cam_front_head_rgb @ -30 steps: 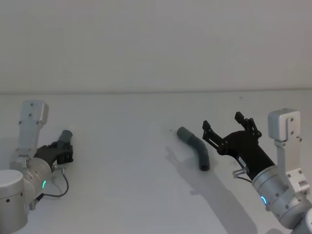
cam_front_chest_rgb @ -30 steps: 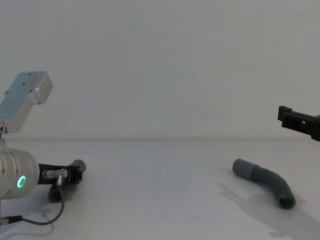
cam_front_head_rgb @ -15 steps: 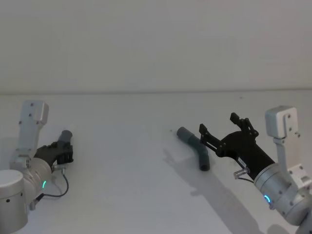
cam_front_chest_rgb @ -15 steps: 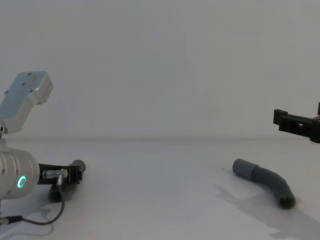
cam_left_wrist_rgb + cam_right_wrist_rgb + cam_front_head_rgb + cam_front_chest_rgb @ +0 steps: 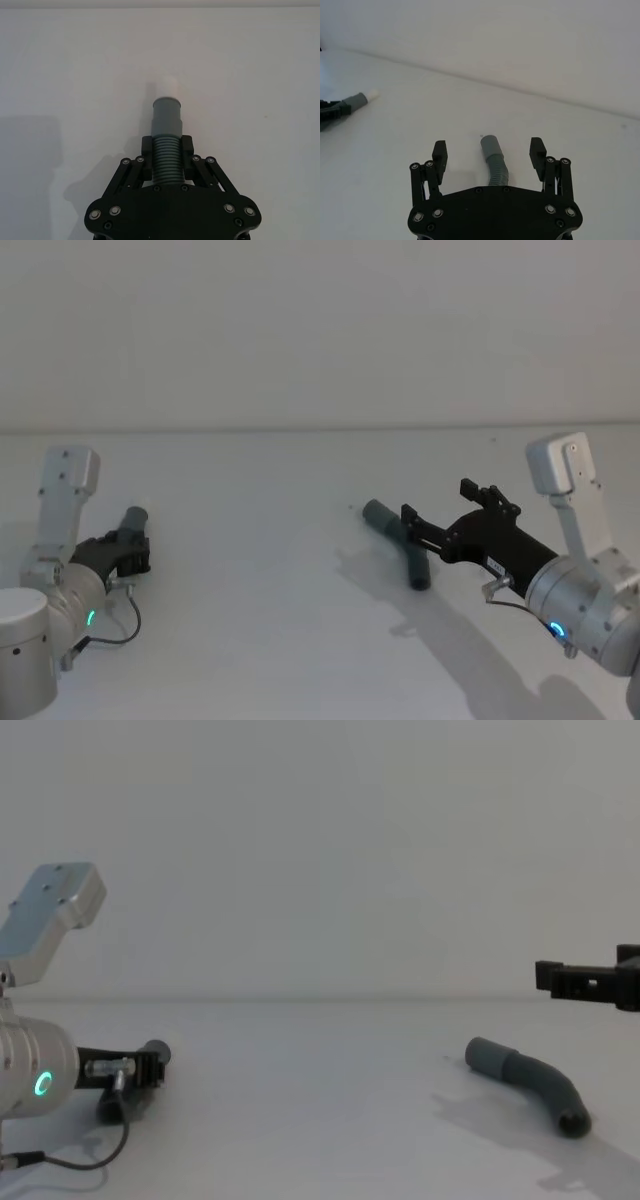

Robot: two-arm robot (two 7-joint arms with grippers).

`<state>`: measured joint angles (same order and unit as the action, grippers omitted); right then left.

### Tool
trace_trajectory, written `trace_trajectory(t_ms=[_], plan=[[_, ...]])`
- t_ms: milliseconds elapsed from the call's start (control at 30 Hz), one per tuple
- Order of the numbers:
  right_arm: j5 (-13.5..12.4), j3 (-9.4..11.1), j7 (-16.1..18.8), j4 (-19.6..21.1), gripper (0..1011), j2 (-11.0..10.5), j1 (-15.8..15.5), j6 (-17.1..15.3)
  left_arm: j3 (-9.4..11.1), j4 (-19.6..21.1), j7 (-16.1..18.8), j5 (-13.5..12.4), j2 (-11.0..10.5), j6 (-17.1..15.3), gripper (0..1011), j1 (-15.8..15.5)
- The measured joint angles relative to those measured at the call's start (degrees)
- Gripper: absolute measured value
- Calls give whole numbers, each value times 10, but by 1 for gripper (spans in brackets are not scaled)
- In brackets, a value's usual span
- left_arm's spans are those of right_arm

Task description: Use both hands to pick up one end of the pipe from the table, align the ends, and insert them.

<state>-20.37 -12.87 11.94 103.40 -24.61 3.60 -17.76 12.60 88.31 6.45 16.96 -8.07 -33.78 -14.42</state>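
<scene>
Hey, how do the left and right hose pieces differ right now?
The left hose piece is clamped in the left gripper; the right hose piece lies loose on the table under the open right gripper. The left piece shows a white tip past its cuff; the right piece's cuff ends plain grey. Both have grey ribbed bodies.

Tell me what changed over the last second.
The right hand, fingers open, moved toward the robot's left and now hangs above the pipe piece lying on the table, not gripping it. The left hand stayed shut on the other pipe piece; both pieces kept their places.
</scene>
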Motion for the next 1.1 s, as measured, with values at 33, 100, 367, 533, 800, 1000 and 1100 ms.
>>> trace_trajectory(t_ms=[33,100,367,533,800,1000,1100], plan=[[-1,0,0,0,1002,0,1,-7,0,0,0,0,0,0,302,0],[-5,1,0,1,1002,0,7,-28,0,0,0,0,0,0,302,0],[-15,6,-12,2,1002,9,28,-94,0,0,0,0,0,0,302,0],[-18,8,-18,1,1002,15,37,-122,0,0,0,0,0,0,302,0],[-20,4,-22,-8,1002,19,57,-169,0,0,0,0,0,0,302,0],[-17,-7,-15,-22,1002,21,74,-187,0,0,0,0,0,0,302,0],[-14,-13,-11,-31,1002,23,84,-192,0,0,0,0,0,0,302,0]])
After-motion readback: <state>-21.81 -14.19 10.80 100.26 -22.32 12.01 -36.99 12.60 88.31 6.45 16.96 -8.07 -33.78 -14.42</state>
